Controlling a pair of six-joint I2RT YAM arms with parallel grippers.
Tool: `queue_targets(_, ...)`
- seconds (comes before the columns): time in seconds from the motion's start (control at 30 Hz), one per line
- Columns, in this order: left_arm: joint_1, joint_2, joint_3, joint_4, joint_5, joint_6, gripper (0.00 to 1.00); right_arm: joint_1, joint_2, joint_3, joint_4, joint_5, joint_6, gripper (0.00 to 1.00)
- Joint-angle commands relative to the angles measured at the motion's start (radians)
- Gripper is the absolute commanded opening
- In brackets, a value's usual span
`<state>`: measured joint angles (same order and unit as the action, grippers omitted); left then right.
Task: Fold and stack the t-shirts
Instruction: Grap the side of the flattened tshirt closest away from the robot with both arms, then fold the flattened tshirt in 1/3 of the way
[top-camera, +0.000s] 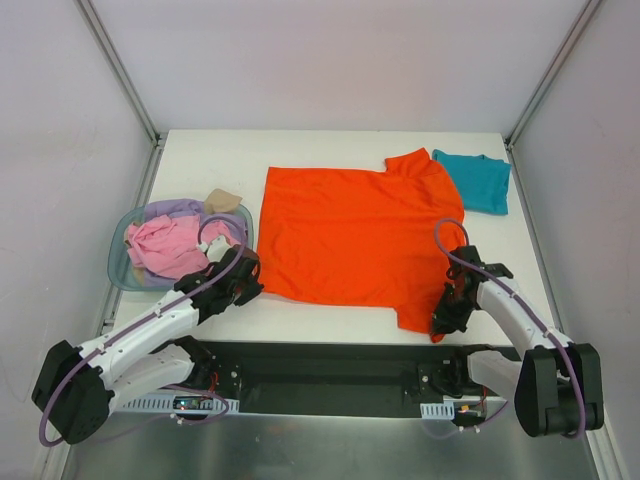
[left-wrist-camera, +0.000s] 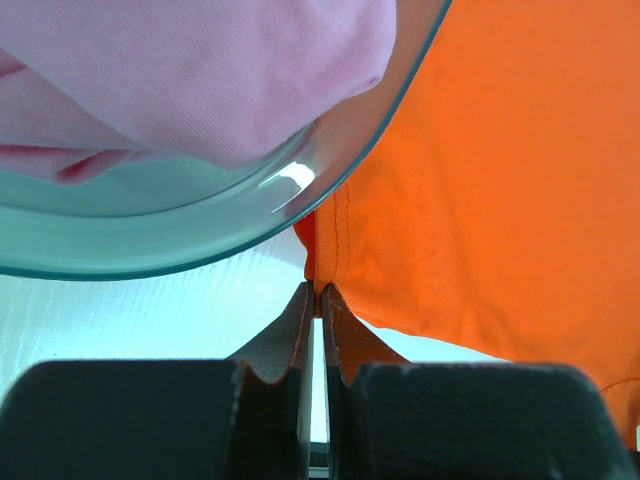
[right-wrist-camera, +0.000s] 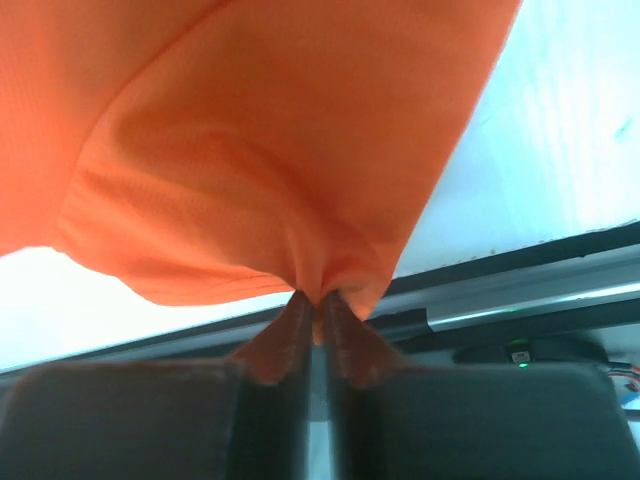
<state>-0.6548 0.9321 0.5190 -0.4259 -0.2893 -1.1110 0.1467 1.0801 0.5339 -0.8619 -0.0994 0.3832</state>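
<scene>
A large orange-red t-shirt lies spread flat on the white table. My left gripper is shut on its near left hem corner, beside the basket. My right gripper is shut on its near right sleeve, which bunches at the fingertips by the table's front edge. A folded teal t-shirt lies at the far right, touching the orange shirt's far sleeve. Pink, lavender and tan shirts are piled in the basket.
A translucent blue plastic basket stands at the left; its rim is close to my left fingers. A black rail runs along the table's front edge. White walls enclose the table.
</scene>
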Motion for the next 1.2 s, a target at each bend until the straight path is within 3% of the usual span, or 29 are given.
queue_targets(0.0, -0.005, -0.018, -0.004, -0.001, -0.016, 0.013, 0.00, 0.004, -0.017, 0.047, 0.006, 0.059, -0.009, 0.01)
queue_targets(0.5, 0.007, 0.071, 0.134, 0.001, -0.083, 0.065, 0.00, 0.004, 0.036, 0.392, -0.115, 0.164, -0.135, 0.01)
queue_targets(1.17, 0.156, 0.439, 0.398, 0.039, -0.040, 0.145, 0.00, 0.002, 0.497, 0.807, -0.017, 0.216, -0.207, 0.01)
